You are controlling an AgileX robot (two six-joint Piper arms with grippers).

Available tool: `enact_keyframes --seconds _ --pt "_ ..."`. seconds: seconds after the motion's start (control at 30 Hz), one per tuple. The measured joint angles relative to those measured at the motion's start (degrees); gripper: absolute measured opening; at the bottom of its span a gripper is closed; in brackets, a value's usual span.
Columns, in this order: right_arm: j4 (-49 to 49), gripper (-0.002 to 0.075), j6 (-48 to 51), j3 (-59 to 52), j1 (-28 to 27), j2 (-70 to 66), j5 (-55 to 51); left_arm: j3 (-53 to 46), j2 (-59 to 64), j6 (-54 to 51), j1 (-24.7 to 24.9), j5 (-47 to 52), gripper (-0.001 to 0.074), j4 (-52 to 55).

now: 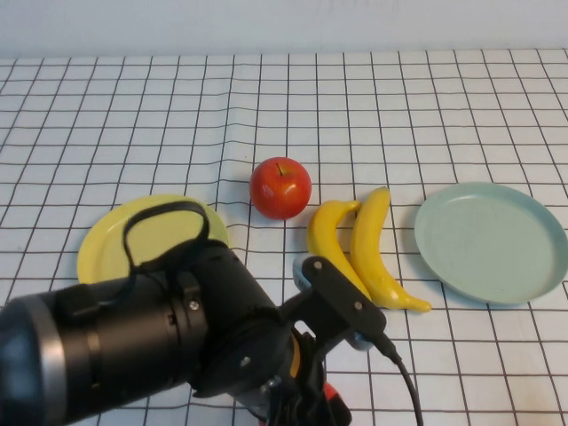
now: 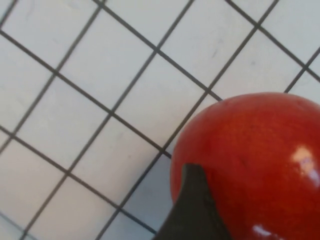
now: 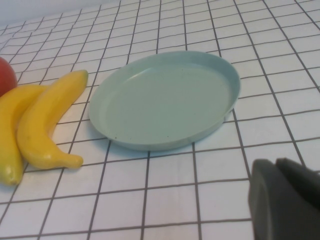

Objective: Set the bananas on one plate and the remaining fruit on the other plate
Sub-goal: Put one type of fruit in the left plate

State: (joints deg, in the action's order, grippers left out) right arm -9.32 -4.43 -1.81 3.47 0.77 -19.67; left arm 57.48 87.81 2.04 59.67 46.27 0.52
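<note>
Grid-lined table cloth (image 1: 461,89) is covered at its near left edge by the left arm, whose left gripper (image 1: 311,404) is lowered at the near centre. One red apple (image 2: 255,160) is touched by a dark fingertip (image 2: 192,210); whether it is clamped cannot be told. The right gripper (image 3: 285,200) is seen near the blue-green plate (image 1: 493,241), its fingers shut on nothing. Two bananas (image 1: 364,248) lie side by side left of that plate. A second apple (image 1: 280,187) stands farther back, with the yellow plate (image 1: 106,244) to its left.
</note>
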Motion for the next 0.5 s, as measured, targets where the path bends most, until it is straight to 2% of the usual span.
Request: enact_keyframes --seconds 0.13,0.27,0.5 --pt "0.0 -0.0015 0.0 0.0 0.0 0.0 0.0 3.3 -4.4 2.7 -1.0 3.5 0.0464 7.2" --pt "0.0 -0.0015 0.0 0.0 0.0 0.0 0.0 7.1 -7.6 6.3 -6.4 5.5 0.0464 15.0" --pt "0.0 -0.0015 0.0 0.0 0.0 0.0 0.0 10.4 -7.0 8.6 -24.6 3.0 0.0464 19.3"
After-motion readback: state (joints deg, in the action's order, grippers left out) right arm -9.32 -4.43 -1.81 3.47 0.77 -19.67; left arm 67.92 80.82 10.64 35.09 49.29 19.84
